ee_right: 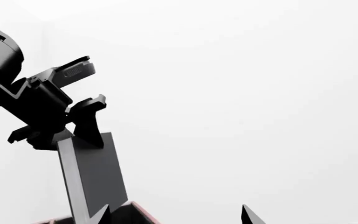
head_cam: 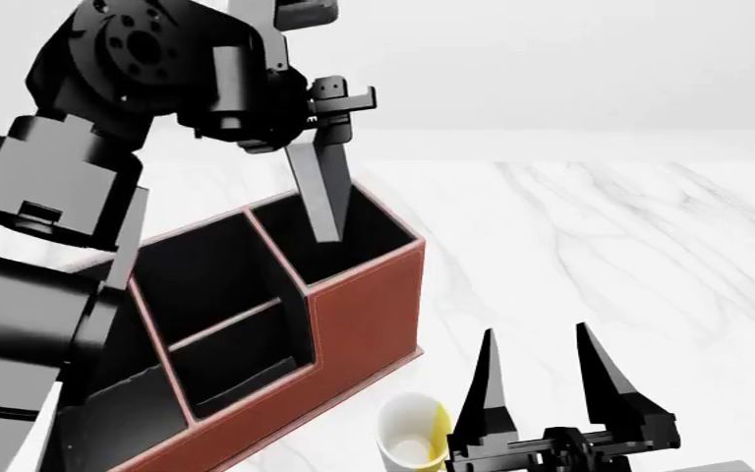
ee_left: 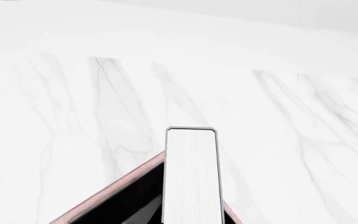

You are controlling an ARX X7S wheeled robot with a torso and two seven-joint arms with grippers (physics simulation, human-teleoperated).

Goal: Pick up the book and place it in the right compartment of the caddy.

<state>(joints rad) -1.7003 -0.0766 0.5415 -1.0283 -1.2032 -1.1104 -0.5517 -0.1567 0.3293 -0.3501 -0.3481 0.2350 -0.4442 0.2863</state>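
My left gripper (head_cam: 323, 133) is shut on the top end of the book (head_cam: 319, 192), a thin black-covered slab that hangs upright and a little tilted. The book's lower end is over the right compartment (head_cam: 367, 231), the tallest end section of the reddish-brown caddy (head_cam: 358, 305), at about rim level. The left wrist view shows the book's white page edges (ee_left: 191, 177) above a corner of the caddy (ee_left: 113, 186). The right wrist view shows the left gripper (ee_right: 87, 127) shut on the book (ee_right: 95, 179). My right gripper (head_cam: 554, 388) is open and empty, low in front of the caddy.
A white-and-yellow mug (head_cam: 411, 442) stands on the white marble table (head_cam: 613, 256) just in front of the caddy's near corner, beside my right gripper. The caddy's shelf-divided middle section (head_cam: 220, 315) and low end section lie under my left arm.
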